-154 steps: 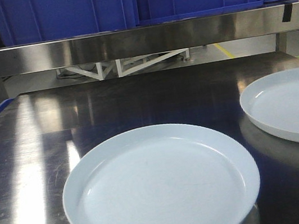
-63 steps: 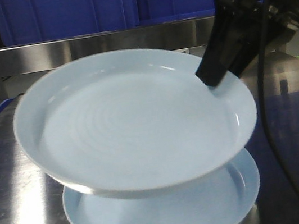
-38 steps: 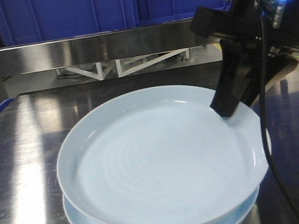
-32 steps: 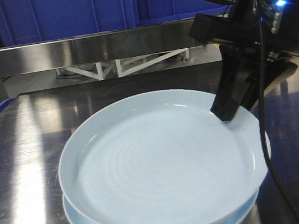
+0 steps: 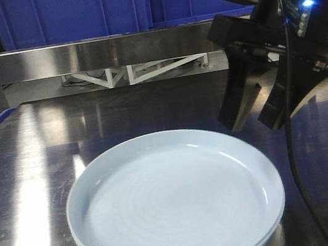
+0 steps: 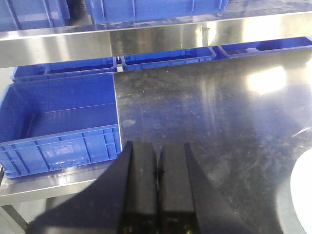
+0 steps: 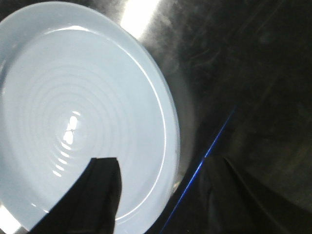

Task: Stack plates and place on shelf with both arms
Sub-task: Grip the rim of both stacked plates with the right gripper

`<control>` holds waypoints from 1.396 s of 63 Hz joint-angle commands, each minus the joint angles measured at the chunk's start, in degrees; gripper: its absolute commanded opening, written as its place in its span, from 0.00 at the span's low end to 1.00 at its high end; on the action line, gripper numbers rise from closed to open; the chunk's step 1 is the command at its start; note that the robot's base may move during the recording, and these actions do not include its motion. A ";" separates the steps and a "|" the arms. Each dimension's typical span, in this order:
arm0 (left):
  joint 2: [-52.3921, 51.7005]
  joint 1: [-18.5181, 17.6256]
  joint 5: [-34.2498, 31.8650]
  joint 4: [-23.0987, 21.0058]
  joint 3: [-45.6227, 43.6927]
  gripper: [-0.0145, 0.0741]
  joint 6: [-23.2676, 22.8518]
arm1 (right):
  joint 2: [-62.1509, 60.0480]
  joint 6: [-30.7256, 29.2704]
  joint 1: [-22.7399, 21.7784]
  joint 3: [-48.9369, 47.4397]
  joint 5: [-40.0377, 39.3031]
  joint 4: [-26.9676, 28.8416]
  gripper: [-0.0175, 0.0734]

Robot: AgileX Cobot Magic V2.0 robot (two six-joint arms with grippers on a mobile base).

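Note:
The two pale-blue plates (image 5: 175,199) lie stacked at the front middle of the dark steel tabletop (image 5: 143,107). The top plate also shows in the right wrist view (image 7: 83,107). My right gripper (image 5: 252,122) is open and empty, just above the stack's far right rim; its jaws straddle the rim in the right wrist view (image 7: 163,165). My left gripper (image 6: 157,168) is shut on nothing, above the table's left part. A sliver of plate (image 6: 303,195) shows at that view's right edge. The steel shelf (image 5: 109,50) runs across the back above the table.
Blue ribbed crates (image 5: 71,13) stand on the shelf. An open blue crate (image 6: 58,122) sits beside the table's left edge, with shallow blue trays (image 6: 165,57) behind under the shelf lip (image 6: 146,41). The right arm's cable (image 5: 294,158) hangs over the table's right side.
My right gripper carried the second plate from the right, lowered it onto the front plate, then opened and let it go. The top plate has settled flat.

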 commanded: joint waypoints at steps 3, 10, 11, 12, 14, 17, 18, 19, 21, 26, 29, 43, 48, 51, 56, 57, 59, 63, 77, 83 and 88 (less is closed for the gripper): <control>0.22 -0.33 -4.90 -0.62 -1.62 0.26 -0.51 | -3.93 -0.04 0.01 -1.60 -0.34 0.76 0.75; 0.22 -0.33 -4.90 -0.62 -1.62 0.26 -0.51 | -4.90 -0.04 0.01 -1.60 0.76 -0.91 0.75; 0.22 -0.33 -4.90 -0.62 -1.62 0.26 -0.51 | -4.89 -0.04 0.01 -1.60 0.98 -1.19 0.74; 0.22 -0.33 -4.90 -0.62 -1.62 0.26 -0.51 | -4.89 -0.04 0.01 -1.60 1.27 -1.58 0.74; 0.22 -0.33 -4.90 -0.62 -1.62 0.26 -0.51 | -4.89 -0.04 0.01 -1.54 1.54 -2.11 0.74; 0.22 -0.33 -4.90 -0.62 -1.62 0.26 -0.51 | -4.89 -0.04 0.01 -1.54 1.72 -2.71 0.74; 0.22 -0.33 -4.90 -0.62 -1.62 0.26 -0.51 | -4.84 -0.04 0.01 -1.54 1.72 -2.68 0.74; 0.22 -0.33 -4.90 -0.62 -1.62 0.26 -0.51 | -4.84 -0.04 0.01 -1.54 1.61 -2.68 0.74; 0.22 -0.33 -4.90 -0.62 -1.62 0.26 -0.51 | -4.84 -0.04 0.01 -1.54 1.27 -2.68 0.74; 0.22 -0.33 -4.90 -0.62 -1.62 0.26 -0.51 | -4.62 -0.04 0.12 -1.54 0.47 -2.68 0.74; 0.22 -0.33 -4.90 -0.62 -1.62 0.26 -0.51 | -4.17 -0.04 0.12 -1.54 -0.15 -2.68 0.74; 0.22 -0.33 -4.90 -0.62 -1.62 0.26 -0.51 | -0.67 -0.04 1.87 -1.54 -1.38 -2.31 0.74; 0.22 -0.33 -4.90 -0.62 -1.62 0.26 -0.51 | 1.24 -0.04 2.59 -1.54 -1.91 -2.31 0.74; 0.22 -0.33 -4.90 -0.62 -1.62 0.26 -0.51 | 2.26 -0.04 2.97 -1.54 -2.29 -2.31 0.74; 0.22 -0.33 -4.80 -0.62 -1.62 0.26 -0.51 | 3.68 -0.04 3.24 -1.54 -2.67 -2.31 0.74; 0.22 -0.33 -4.80 -0.62 -1.62 0.26 -0.51 | 3.91 -0.04 3.24 -1.54 -2.67 -2.31 0.74; 0.22 -0.33 -4.80 -0.62 -1.62 0.26 -0.51 | 4.48 -0.04 3.24 -1.54 -2.67 -2.31 0.74; 0.22 -0.33 -4.80 -0.62 -1.62 0.26 -0.51 | 5.22 -0.04 3.24 -1.54 -2.67 -2.31 0.73; 0.22 -0.33 -4.80 -0.62 -1.62 0.26 -0.51 | 5.99 -0.04 3.24 -1.54 -2.59 -2.31 0.49; 0.22 -0.33 -4.80 -0.62 -1.62 0.26 -0.51 | 5.99 -0.04 3.24 -1.54 -2.20 -2.31 0.33; 0.22 -0.33 -4.80 -0.62 -1.62 0.26 -0.51 | 5.99 -0.04 3.24 -1.54 -1.81 -2.36 0.24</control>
